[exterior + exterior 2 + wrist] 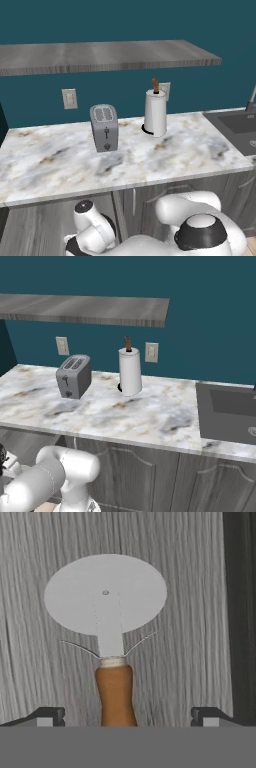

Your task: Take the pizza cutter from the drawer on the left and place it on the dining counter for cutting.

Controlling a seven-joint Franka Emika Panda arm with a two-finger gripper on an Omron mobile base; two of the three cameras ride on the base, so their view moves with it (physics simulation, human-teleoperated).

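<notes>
1. Cutter dead ahead: the pizza cutter (111, 627), a flat grey round blade on a short brown wooden handle, lies on the grey wood-grain floor of the drawer (195, 587), right under my hand.
2. My gripper (125, 716) is spread wide, dark fingertips (47, 716) flanking the handle with clear gaps either side, gripping nothing.
3. Progress, as I judge it: drawer reached, cutter found, grasp not yet made.
4. Left to do: pinch the handle, lift out, carry it to the dining counter.
</notes>
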